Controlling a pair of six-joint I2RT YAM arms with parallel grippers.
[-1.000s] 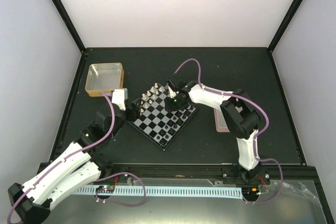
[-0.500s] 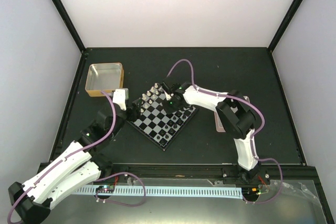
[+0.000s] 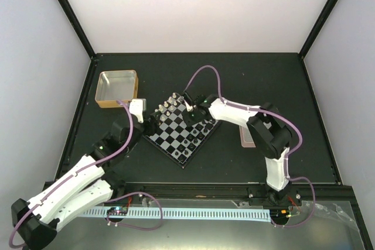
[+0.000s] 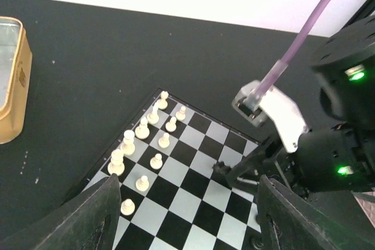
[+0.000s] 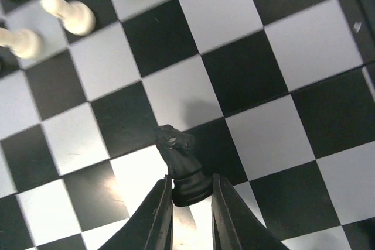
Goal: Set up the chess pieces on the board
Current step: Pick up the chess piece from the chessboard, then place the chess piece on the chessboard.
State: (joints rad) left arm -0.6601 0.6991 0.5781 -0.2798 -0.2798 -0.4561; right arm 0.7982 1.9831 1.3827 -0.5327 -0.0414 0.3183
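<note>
Firmly, right fingers (image 5: 160, 221) grip black knight (image 5: 179, 165) amid bare board (image 5: 228, 86) squares

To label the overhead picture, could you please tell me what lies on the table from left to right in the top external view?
Gold-rimmed tray → board → pink-rimmed tray, partly hidden by the right arm.

This is a robotics lab test cell, not a lived-in room. A matte black surface (image 3: 263, 80) is boxed in by blank white panels (image 3: 199, 10) and black frame struts (image 3: 69, 16). The left arm (image 3: 70, 187) and right arm (image 3: 272, 139) are bolted at its near edge, trailing purple cables (image 3: 205, 73). A slotted cable duct (image 3: 193, 213) runs along the front. The board (image 3: 173, 140) and a gold-rimmed tray (image 3: 117, 86) sit as props.
</note>
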